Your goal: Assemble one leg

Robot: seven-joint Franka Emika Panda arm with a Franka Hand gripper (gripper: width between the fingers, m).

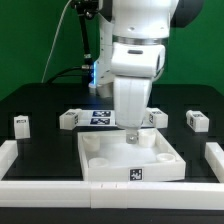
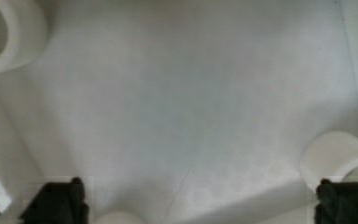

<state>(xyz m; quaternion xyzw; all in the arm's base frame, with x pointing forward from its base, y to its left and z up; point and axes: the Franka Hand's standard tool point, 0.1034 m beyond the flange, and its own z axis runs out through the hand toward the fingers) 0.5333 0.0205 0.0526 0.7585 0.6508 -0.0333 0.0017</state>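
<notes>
The large white square panel lies flat at the front middle, with round sockets at its corners. My gripper hangs straight down over the panel's far half, close to its surface. In the wrist view the panel fills the picture. My two dark fingertips stand far apart, with only bare panel between them, so my gripper is open and empty. Small white tagged legs lie behind the panel: one at the exterior view's left, one beside my gripper.
Two more legs lie further out, one far left and one far right. The marker board lies behind the panel. A low white wall borders the black table at the front and sides.
</notes>
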